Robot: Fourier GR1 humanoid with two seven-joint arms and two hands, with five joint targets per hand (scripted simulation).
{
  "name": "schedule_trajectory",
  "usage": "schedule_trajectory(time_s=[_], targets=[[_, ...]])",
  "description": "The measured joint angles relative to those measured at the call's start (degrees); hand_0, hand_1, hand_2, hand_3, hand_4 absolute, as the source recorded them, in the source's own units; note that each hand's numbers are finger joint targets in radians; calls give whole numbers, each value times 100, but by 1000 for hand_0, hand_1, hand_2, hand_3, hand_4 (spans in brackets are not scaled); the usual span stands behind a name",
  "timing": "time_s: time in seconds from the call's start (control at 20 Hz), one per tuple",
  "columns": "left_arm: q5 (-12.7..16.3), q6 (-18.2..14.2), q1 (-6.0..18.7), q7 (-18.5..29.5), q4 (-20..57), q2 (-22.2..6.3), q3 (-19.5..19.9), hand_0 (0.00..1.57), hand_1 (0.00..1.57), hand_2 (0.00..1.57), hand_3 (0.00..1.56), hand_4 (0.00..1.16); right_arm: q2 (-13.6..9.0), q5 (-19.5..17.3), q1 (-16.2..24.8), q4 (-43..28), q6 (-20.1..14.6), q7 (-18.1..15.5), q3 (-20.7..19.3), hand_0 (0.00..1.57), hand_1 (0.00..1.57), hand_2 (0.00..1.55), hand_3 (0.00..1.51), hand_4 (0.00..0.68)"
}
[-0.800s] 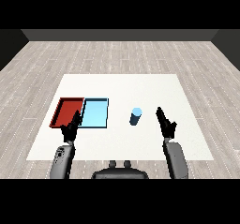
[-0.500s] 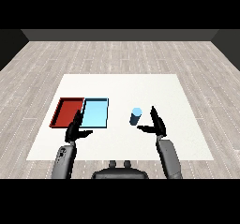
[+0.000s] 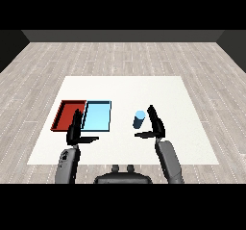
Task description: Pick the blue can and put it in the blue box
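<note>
Our right hand (image 3: 154, 123) stands edge-up just beside the blue can (image 3: 139, 120), fingers straight and thumb stretched toward the can's base, not yet curled round it; we judge it is shaped this way so the can fits between thumb and fingers. The can stands upright on the white worktop (image 3: 178, 94), long axis vertical, its pale top facing up, right of the blue tray (image 3: 97, 116) and apart from it. Our left hand (image 3: 76, 129) hovers released over the near edge where the blue tray meets the red tray (image 3: 66, 114), holding nothing.
</note>
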State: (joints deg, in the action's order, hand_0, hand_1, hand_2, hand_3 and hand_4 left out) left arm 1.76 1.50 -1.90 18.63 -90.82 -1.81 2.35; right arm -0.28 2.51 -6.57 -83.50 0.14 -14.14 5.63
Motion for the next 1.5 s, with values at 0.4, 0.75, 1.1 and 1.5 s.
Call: schedule_trajectory(time_s=[0.4,0.75,1.1,1.5], targets=[[-37,-13,-88,376,125,45,-15,0,0,0,0,0,-14,122,-11,282,-51,-446,112,0,0,0,0,0],[-61,-58,126,540,385,9,55,0,0,0,0,0,-79,189,-116,430,116,-444,-146,0,0,0,0,0],[-67,-97,34,297,40,-23,6,0,0,0,0,0,-12,226,-310,808,-15,-454,-186,0,0,0,0,0],[-116,-184,46,339,133,82,-70,0,0,0,0,0,-2,408,-803,1691,-161,-453,-428,0,0,0,0,0]])
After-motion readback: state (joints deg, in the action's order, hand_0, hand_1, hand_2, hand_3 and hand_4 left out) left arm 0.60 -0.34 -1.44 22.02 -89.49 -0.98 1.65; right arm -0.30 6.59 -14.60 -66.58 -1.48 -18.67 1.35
